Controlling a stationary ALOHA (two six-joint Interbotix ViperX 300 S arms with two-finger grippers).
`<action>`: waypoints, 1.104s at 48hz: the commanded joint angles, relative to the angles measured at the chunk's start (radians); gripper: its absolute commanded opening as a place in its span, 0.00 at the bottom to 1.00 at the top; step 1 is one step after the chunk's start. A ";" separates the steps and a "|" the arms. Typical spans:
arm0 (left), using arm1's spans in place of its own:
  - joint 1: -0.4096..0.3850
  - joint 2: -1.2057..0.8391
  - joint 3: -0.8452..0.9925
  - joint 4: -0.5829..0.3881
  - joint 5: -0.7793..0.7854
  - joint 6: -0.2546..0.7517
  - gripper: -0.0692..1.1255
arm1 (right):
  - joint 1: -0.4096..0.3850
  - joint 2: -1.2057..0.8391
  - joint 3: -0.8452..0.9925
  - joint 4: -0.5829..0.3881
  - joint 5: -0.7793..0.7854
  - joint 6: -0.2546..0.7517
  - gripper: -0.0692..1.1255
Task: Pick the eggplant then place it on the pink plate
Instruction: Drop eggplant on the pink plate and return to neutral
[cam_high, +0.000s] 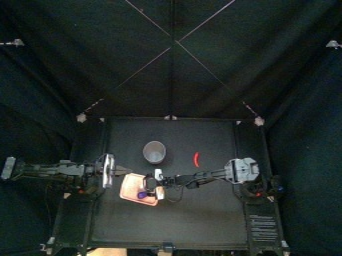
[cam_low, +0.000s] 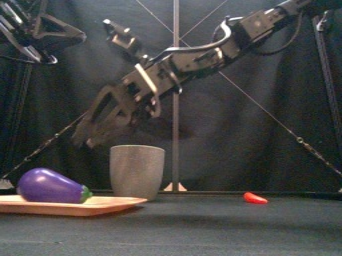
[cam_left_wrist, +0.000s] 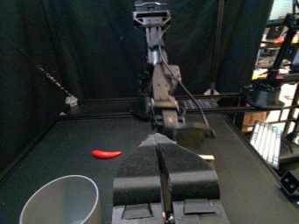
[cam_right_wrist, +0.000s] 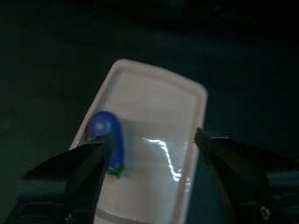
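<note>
Right gripper (cam_right_wrist: 159, 163): jaws spread wide with nothing between them, hanging over the pink plate (cam_right_wrist: 163, 105).

Eggplant (cam_right_wrist: 104, 131) lies on its side on the plate, about midway along it in the front view and clear of both jaws. Judgement: placement looks done, and the spread jaws fit a release.

Left gripper (cam_left_wrist: 163, 142): jaws pressed together, empty, parked at the table's 9 o'clock side.

Grey cup (cam_low: 136, 170) stands at about 1 o'clock from the plate in the top view. Red chili (cam_low: 254, 198) lies near 3 o'clock of the cup.

Hidden: the plate's 9 o'clock end is cut off in the front view. The gripper's height above the plate is unclear.
</note>
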 joint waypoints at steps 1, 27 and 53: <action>0.002 0.002 -0.011 0.002 -0.003 0.000 0.04 | -0.021 -0.196 0.066 0.003 -0.028 -0.002 0.93; 0.009 0.000 -0.008 0.002 -0.003 0.000 0.04 | -0.009 -0.822 0.647 0.097 -0.285 -0.002 0.93; 0.014 -0.003 -0.006 0.002 -0.003 0.000 0.04 | 0.015 -1.305 0.923 0.101 -0.295 0.000 0.93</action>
